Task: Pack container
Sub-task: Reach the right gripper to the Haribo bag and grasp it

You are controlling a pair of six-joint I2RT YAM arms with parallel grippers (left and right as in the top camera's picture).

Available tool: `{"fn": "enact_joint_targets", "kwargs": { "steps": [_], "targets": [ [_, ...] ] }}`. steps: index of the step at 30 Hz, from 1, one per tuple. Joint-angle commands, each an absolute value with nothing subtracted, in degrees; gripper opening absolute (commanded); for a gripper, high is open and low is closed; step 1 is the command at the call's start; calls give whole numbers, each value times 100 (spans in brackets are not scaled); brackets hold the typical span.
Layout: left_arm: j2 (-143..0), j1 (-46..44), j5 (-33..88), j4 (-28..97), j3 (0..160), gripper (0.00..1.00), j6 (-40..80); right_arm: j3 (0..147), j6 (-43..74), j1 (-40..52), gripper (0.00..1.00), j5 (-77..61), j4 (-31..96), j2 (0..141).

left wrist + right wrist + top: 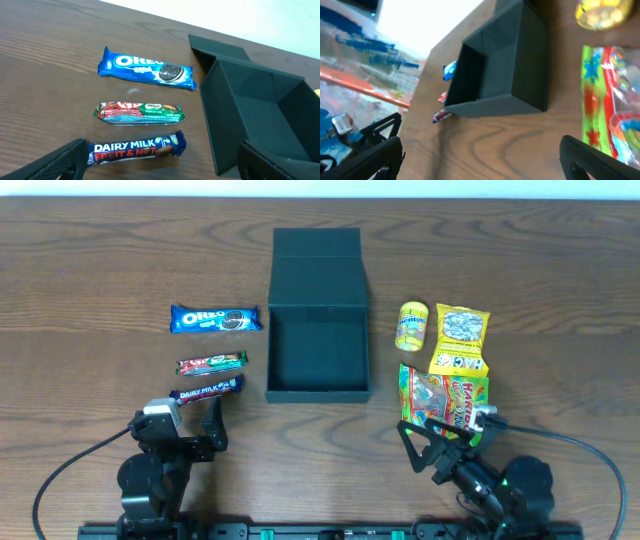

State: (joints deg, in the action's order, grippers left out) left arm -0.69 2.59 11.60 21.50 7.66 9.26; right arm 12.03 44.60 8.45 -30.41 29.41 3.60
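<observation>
One table [90, 260] is carrying the dark teal container [318, 308], sitting open at its middle with the lid flap lying toward the far edge. The left hand [186, 423] and the right hand [437, 442] are hovering along the near edge, each spread wide and gripping nothing.

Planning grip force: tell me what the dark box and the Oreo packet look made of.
The container: seemingly rigid board, matte dark teal; flat walls, crisp edges, no glare. The Oreo packet: probably thin plastic film, glossy; light sheen and flattened sealed ends.
</observation>
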Motion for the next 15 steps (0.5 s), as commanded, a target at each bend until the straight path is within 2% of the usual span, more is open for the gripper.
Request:
{"fn": "enact_joint_targets", "kwargs": {
  "steps": [1,5,11,13,15],
  "targets": [
    [-25,298,1164,2165,646,95,987,1828,4265,886,99,-2471,3212,1116],
    [-25,298,1164,2165,646,95,987,3378,3479,886,99,-1116,4394,3177],
    [-25,298,1164,2167,646,95,987,4609,3295,888,99,145,5443,5627],
    [-25,298,1162,2165,646,95,987,4687,3203,888,91,200,5424,6405],
    [-25,298,1164,2165,646,95,987,4687,3205,888,87,272,5358,7022]
  ]
}}
